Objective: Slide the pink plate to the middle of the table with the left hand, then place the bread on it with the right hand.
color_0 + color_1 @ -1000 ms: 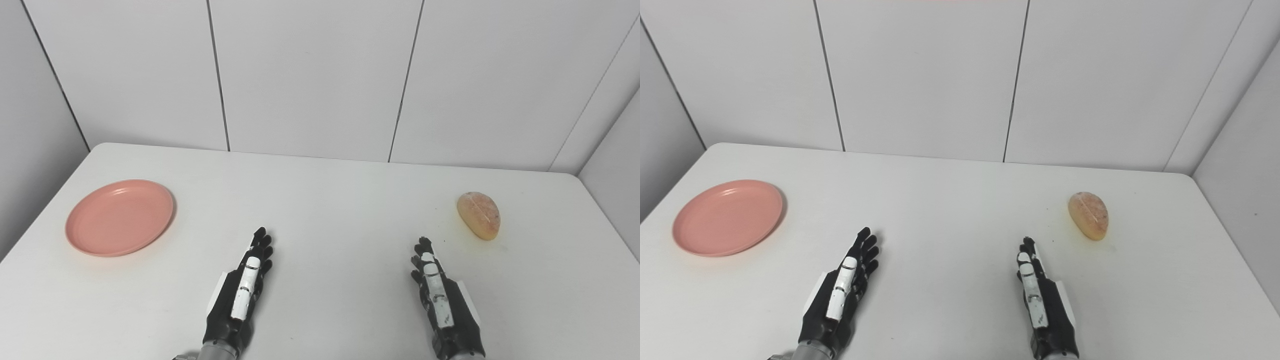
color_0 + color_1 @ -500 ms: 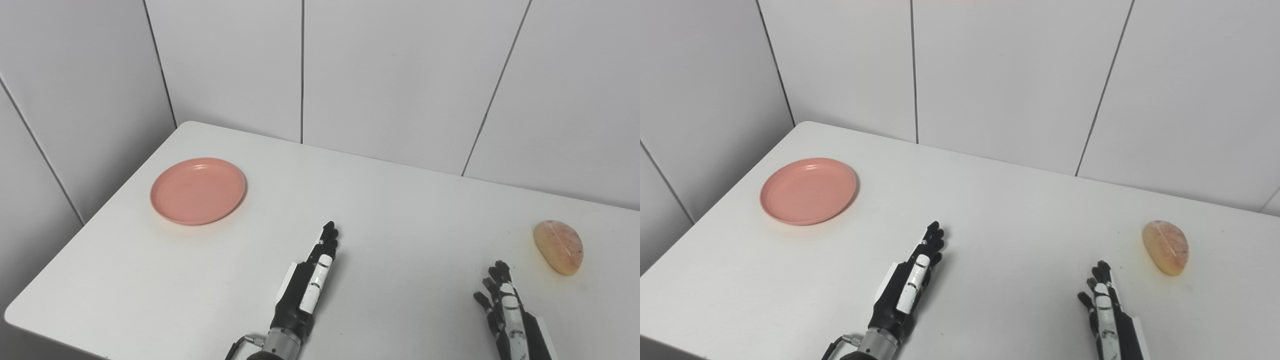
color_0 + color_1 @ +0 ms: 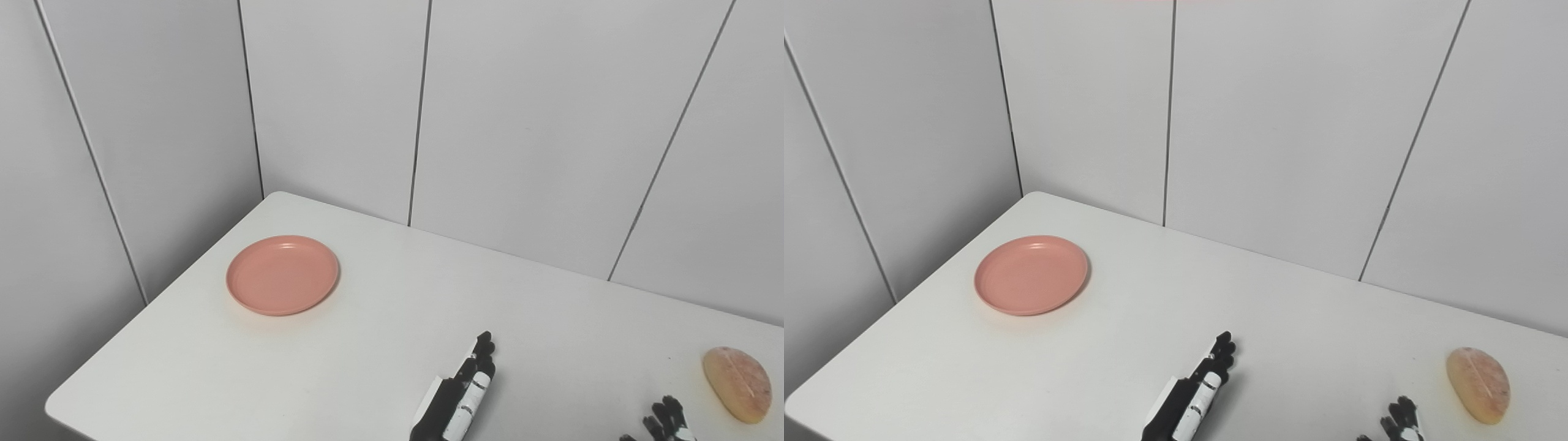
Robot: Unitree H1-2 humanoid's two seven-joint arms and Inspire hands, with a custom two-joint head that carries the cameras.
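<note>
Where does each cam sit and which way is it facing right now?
Left eye view: on the head, looking down at the table's left far corner; left hand and tips of the right hand show at the bottom edge.
Right eye view: beside it, same aim, everything sits further left in the picture.
Shared: pink plate, bread, wall panels, both hands empty.

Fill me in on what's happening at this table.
Nothing is being handled yet. The pink plate sits near the table's far left corner, and the bread lies apart at the right side. The left hand rests open on the table, short of the plate. The right hand is mostly out of frame beside the bread, touching nothing.
</note>
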